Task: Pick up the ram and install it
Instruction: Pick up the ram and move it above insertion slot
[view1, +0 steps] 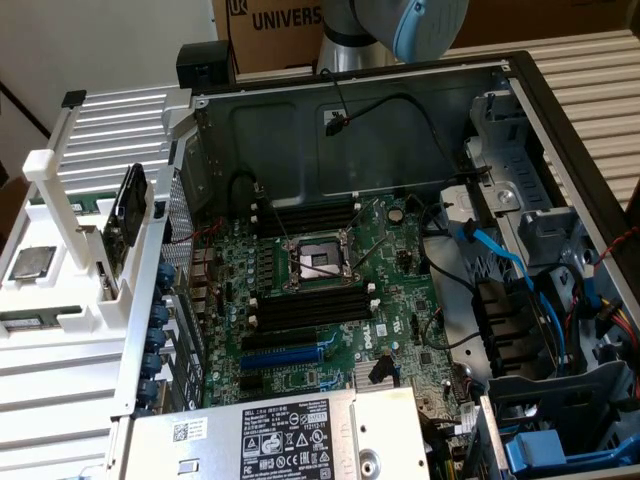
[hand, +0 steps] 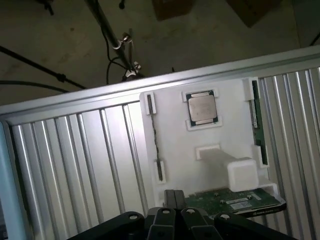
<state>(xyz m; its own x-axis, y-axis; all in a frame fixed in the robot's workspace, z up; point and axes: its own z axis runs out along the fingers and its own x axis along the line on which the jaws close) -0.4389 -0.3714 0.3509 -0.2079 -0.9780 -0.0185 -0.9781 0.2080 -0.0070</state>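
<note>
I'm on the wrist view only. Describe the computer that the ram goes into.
Observer: The computer case lies open, on the exterior view's right of the white holder.
Operator: Give me the memory slots' state.
Observer: The black memory slots on either side of the processor socket look empty, with white clips at their ends.
Operator: Name what borders them.
Observer: A blue slot lies between those slots and the power supply.
</note>
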